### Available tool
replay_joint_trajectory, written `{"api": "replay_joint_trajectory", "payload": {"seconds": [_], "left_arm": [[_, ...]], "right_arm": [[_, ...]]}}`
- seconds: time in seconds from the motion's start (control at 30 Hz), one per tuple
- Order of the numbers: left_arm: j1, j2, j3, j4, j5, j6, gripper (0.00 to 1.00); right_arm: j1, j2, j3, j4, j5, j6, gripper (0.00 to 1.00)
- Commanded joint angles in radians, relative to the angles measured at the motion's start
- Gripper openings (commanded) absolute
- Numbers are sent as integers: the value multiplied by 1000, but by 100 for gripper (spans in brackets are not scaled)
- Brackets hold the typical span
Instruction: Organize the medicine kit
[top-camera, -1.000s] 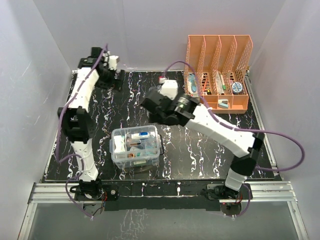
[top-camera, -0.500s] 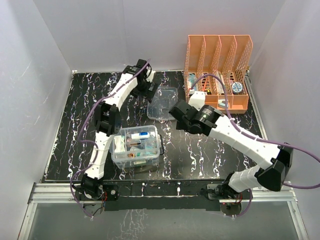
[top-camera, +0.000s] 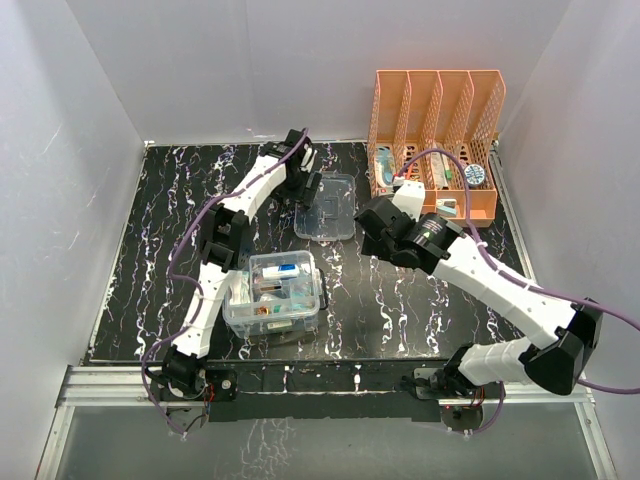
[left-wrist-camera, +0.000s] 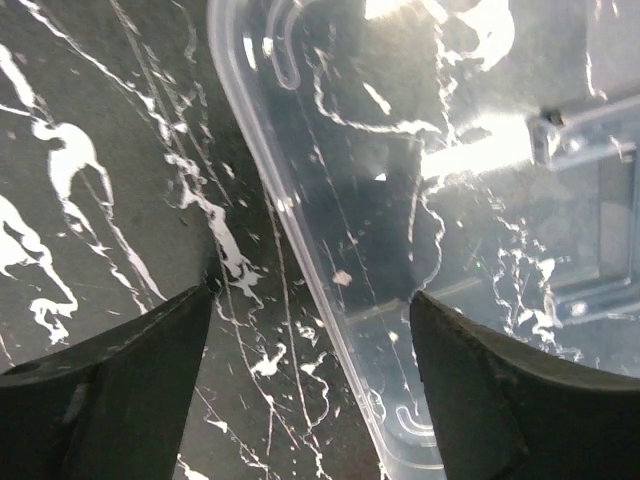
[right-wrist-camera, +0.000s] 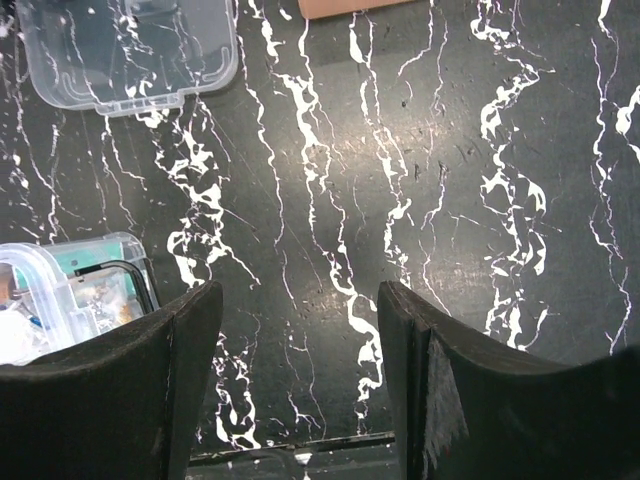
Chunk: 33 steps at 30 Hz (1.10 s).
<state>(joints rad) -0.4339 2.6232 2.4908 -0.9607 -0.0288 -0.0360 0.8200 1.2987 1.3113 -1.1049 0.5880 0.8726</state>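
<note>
we see the clear box (top-camera: 272, 295) by the near edge of the counter (top-camera: 150, 250), left of centre, packed with small packets (top-camera: 283, 269). the clear lid (top-camera: 327, 206) lies flat toward the far edge, its rim between the spread fingers of the left gripper (left-wrist-camera: 310, 310). the right gripper (right-wrist-camera: 300, 300) hangs released, holding nothing.

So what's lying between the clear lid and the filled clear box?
Nothing: only bare marbled tabletop separates the lid from the box, clearest in the right wrist view.
</note>
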Motion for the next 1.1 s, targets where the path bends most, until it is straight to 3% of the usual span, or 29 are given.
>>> {"api": "replay_joint_trajectory", "payload": {"seconds": [0.0, 0.07, 0.17, 0.2, 0.5, 1.07], "left_arm": [[-2, 0, 16, 13, -23, -43, 72], [-1, 8, 8, 17, -18, -47, 51], [-2, 16, -7, 18, 5, -44, 5], [-2, 18, -11, 16, 16, -45, 0], [7, -117, -64, 7, 143, 12, 0], [14, -286, 56, -37, 161, 50, 0]], "right_arm": [[-13, -58, -24, 52, 5, -15, 62], [-14, -71, -38, 55, 1, -14, 62], [-16, -91, -59, 61, -1, -12, 62], [-18, -98, -68, 65, -1, -11, 62], [-19, -135, -131, 97, -37, 8, 62], [-22, -133, -252, 222, -74, 1, 67]]}}
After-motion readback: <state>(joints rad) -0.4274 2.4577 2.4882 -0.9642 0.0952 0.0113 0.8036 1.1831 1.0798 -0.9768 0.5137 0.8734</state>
